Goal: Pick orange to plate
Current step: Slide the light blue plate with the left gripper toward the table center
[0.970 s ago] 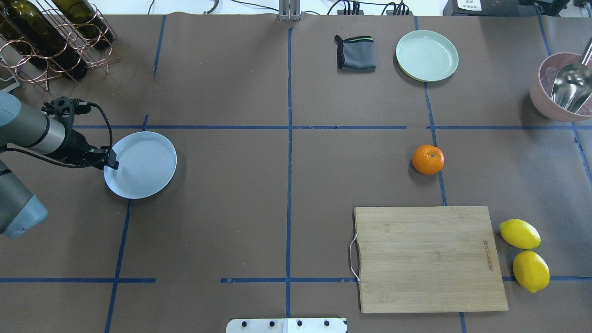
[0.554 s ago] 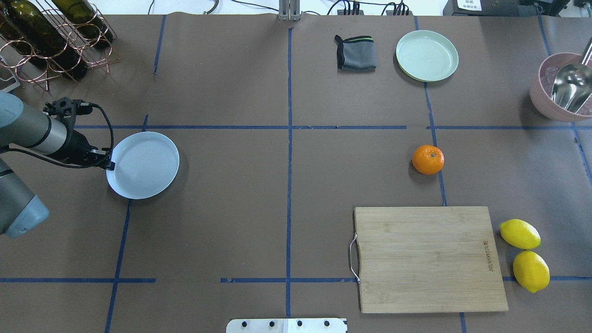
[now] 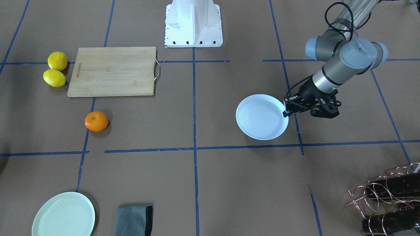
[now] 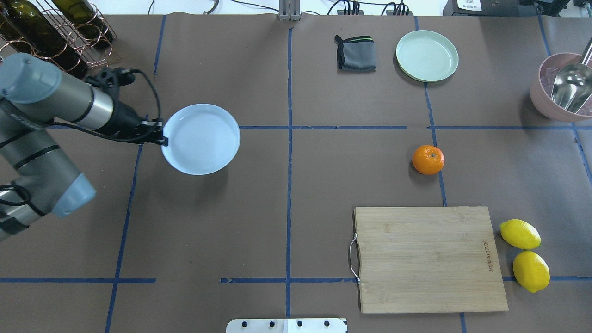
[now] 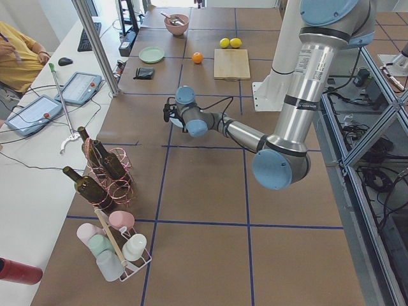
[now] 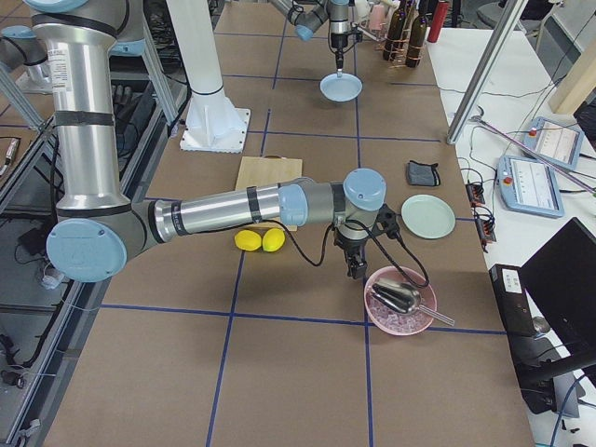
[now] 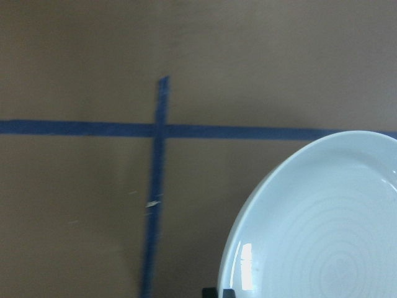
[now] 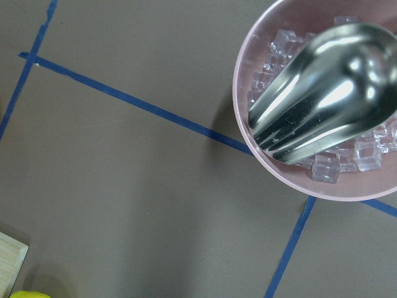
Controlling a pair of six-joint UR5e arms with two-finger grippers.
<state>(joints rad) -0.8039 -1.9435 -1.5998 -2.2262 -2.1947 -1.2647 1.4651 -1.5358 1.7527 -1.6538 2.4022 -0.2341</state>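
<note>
Our left gripper clamps the plate by its left rim alone, so we risk it tilting or slipping before reaching the orange.

orange: bright orange | plate: pale blue-white | lemons: yellow | table: brown, blue tape grid

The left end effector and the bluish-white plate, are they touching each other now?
Touching. In the overhead view the left end effector is closed on the rim of the plate at its left edge. The front-facing view shows the same pinch on the rim.
</note>
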